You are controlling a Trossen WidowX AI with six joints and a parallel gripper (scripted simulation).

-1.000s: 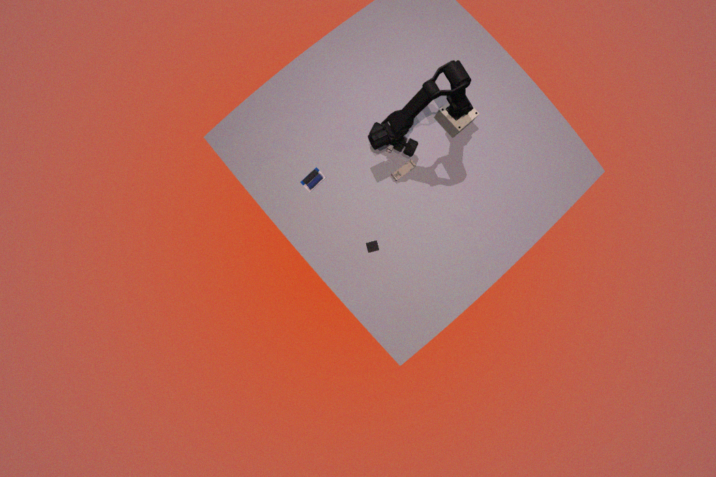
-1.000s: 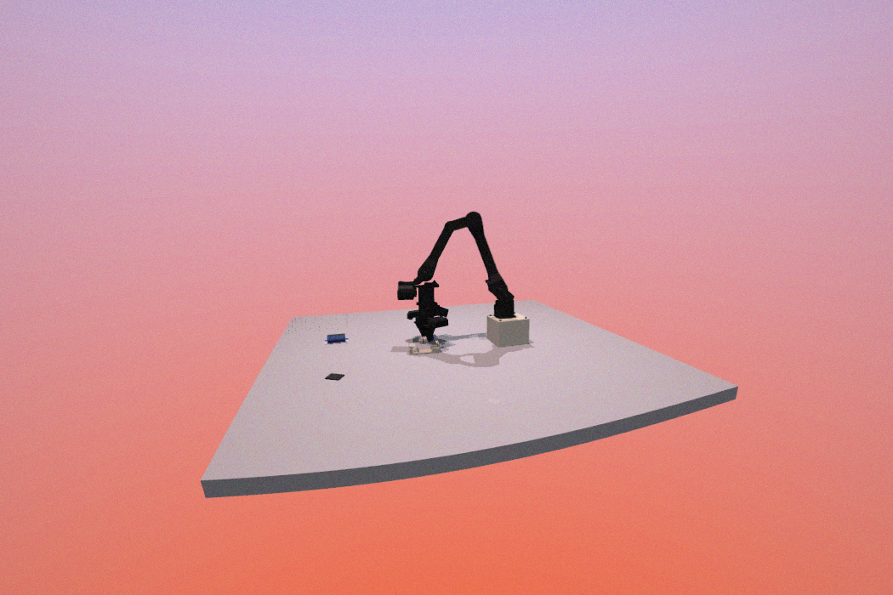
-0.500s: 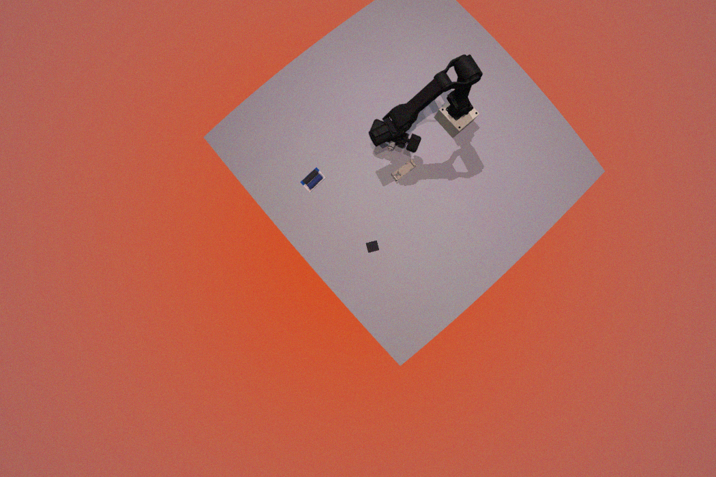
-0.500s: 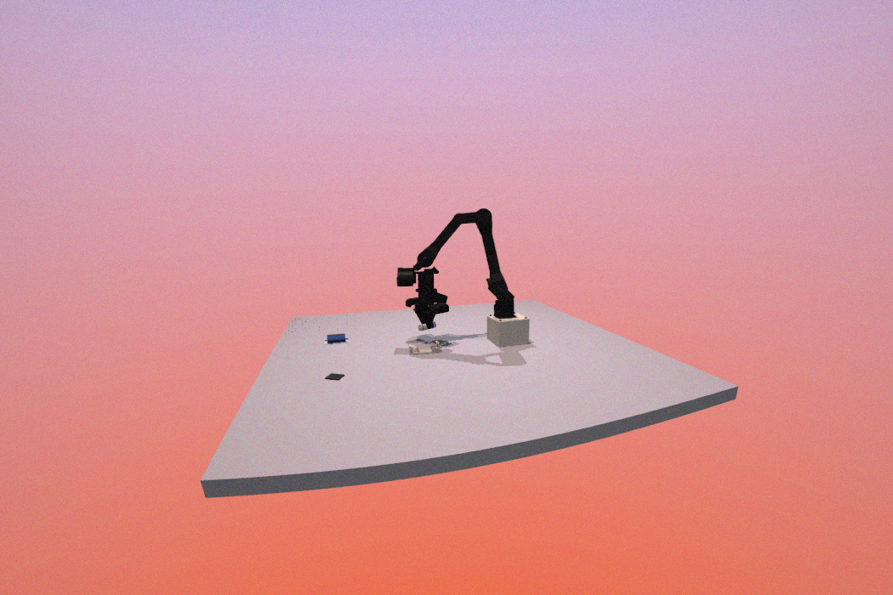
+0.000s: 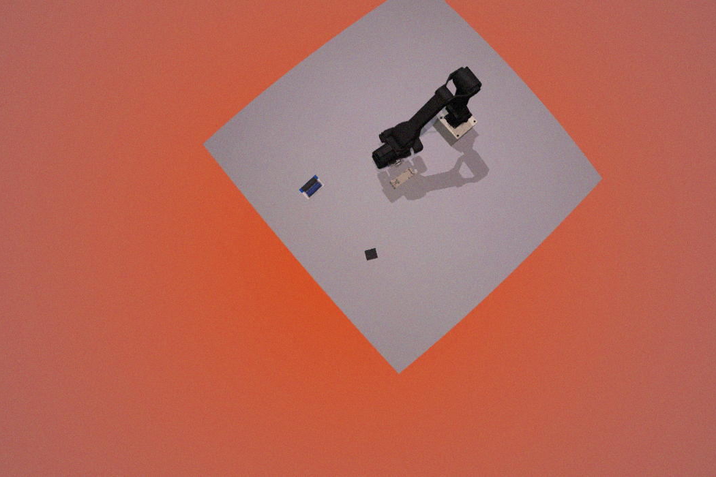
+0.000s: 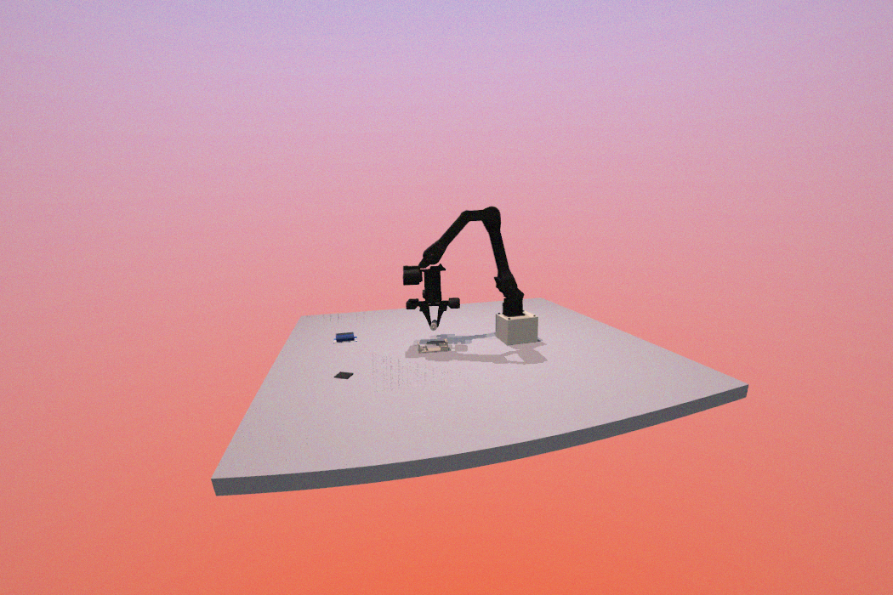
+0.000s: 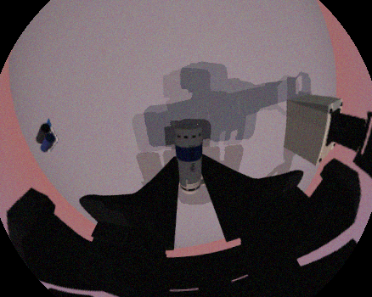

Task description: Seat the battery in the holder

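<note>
Grey tabletop (image 5: 455, 270) on orange backdrop. Small blue-banded silver cylindrical battery (image 7: 188, 162) pinched in black parallel-jaw gripper (image 6: 433, 325), raised at frame centre above beige battery holder (image 5: 403, 177), probably for alignment; orientation unclear.

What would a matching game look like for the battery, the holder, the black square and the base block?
Things:
1 battery
2 holder
3 black square
4 base block

States:
A carries the arm
B gripped in the pincer, in the air
C lies flat, far from the arm
D lies in the arm's shadow

Pairs: 1-B, 2-D, 3-C, 4-A
</note>
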